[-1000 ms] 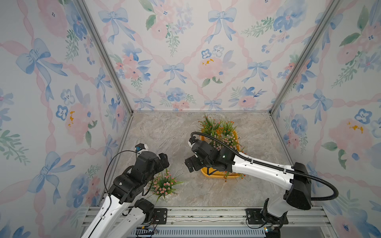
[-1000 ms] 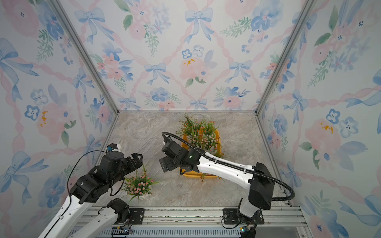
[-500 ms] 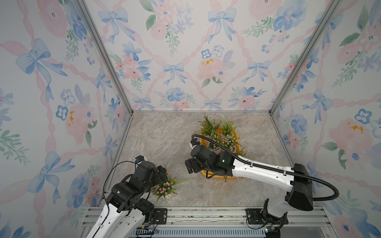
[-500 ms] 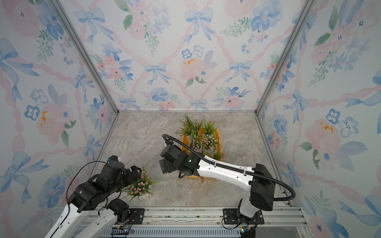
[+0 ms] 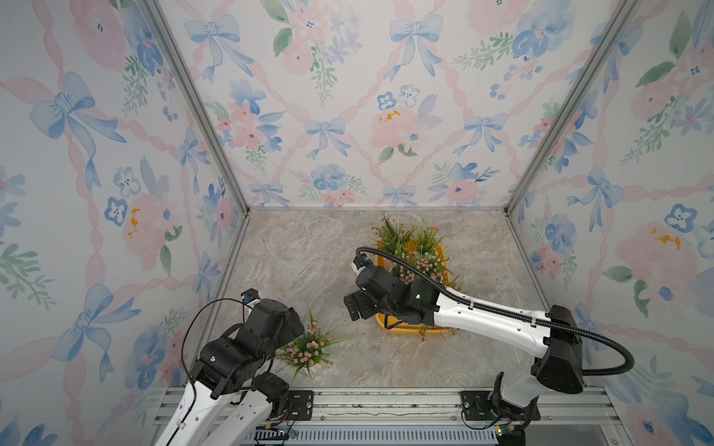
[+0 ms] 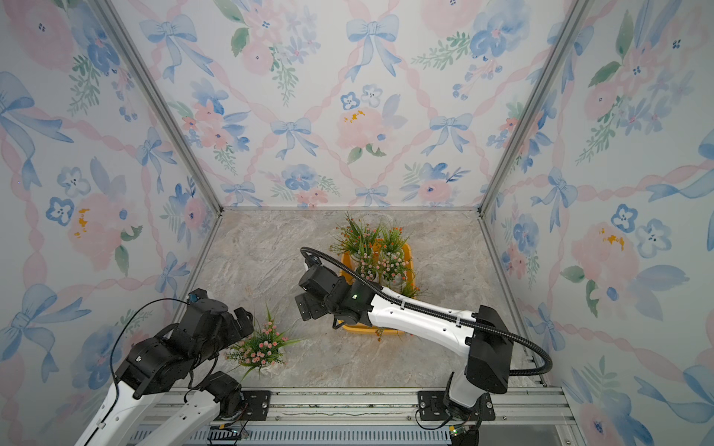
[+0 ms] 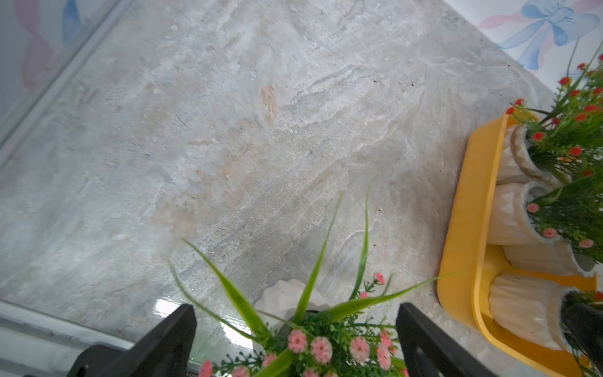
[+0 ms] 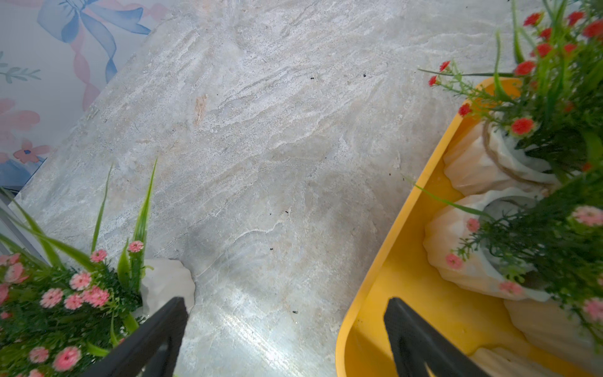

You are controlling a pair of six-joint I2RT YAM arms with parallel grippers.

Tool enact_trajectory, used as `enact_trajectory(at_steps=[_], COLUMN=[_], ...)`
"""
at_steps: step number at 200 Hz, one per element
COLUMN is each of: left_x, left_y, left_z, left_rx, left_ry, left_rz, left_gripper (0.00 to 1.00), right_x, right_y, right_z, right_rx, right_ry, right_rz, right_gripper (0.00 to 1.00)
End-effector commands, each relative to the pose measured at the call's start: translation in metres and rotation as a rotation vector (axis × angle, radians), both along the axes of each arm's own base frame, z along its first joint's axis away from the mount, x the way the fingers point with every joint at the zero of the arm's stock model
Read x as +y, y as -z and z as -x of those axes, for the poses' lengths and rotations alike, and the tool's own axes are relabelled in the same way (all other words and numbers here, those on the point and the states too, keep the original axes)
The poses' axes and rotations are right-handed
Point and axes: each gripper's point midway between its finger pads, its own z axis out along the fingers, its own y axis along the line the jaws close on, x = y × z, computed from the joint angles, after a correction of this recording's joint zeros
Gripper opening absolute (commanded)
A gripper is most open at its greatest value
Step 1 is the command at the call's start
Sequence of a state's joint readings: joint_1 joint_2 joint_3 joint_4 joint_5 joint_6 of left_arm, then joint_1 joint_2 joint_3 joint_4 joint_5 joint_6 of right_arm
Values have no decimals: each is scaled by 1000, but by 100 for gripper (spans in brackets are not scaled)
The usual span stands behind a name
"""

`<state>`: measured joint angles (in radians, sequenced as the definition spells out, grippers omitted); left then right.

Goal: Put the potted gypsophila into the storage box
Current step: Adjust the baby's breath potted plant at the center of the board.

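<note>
Currently: potted gypsophila (image 5: pixel 309 347), with pink blooms and a white pot, stands upright on the table (image 5: pixel 309 262) at near left. It is outside the storage box (image 7: pixel 463 212), to the left of it. Left fingers (image 7: pixel 176 329) are spread wide, one on each side of its foliage; I cannot tell whether they touch it. Right fingers (image 8: pixel 163 326) are spread wide, hold nothing and hang above the table just left of the box. The box, at centre-right, holds several white-potted plants (image 5: pixel 409 247).

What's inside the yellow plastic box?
The shallow yellow-orange plastic storage box holds white ribbed pots of green plants with red and pink flowers. In both top views the right arm covers its near part, so the full count is hidden.
</note>
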<state>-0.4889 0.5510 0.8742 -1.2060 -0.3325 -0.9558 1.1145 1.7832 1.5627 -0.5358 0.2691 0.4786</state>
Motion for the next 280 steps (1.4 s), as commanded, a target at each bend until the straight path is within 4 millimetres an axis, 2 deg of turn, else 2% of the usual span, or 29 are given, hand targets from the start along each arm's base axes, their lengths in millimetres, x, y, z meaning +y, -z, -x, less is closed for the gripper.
enact_trajectory(at_steps=[1,37,51,67,92,102,119,134,150,202,213,257,280], left_x=[16,-6,-12,-19,-51,-57,-56,-59,-66,-90,-94,-115,-131], left_y=[5,29,30,31,50,46,40,41,47,33,37,22,6], left_z=[15,30,34,31,22,16,10,8,5,-16,-20,-33,-38], left_rx=[63,153,146,123,152,128,102,121,142,80,103,89,57], left_ry=[-43,20,21,28,86,89,82,102,131,195,206,291,343], left_rz=[-62,63,120,175,308,339,326,314,323,395,383,360,361], left_gripper=[98,98,98,98,98,98,98,98,98,98,98,98,98], right_x=[-8,-14,-16,-16,-18,-21,-28,-34,-41,-65,-69,-79,-81], right_y=[12,13,13,11,9,7,7,9,10,8,7,12,15], right_z=[-8,-15,-17,-19,-22,-23,-26,-27,-27,-31,-31,-33,-32], right_rx=[24,38,40,48,58,52,41,42,44,27,23,20,28], right_ry=[-7,-1,-1,-5,-14,-13,2,19,38,91,99,127,136], right_rz=[38,21,22,16,14,21,34,37,36,54,55,77,85], right_gripper=[97,97,97,97,97,97,97,97,97,97,97,97,97])
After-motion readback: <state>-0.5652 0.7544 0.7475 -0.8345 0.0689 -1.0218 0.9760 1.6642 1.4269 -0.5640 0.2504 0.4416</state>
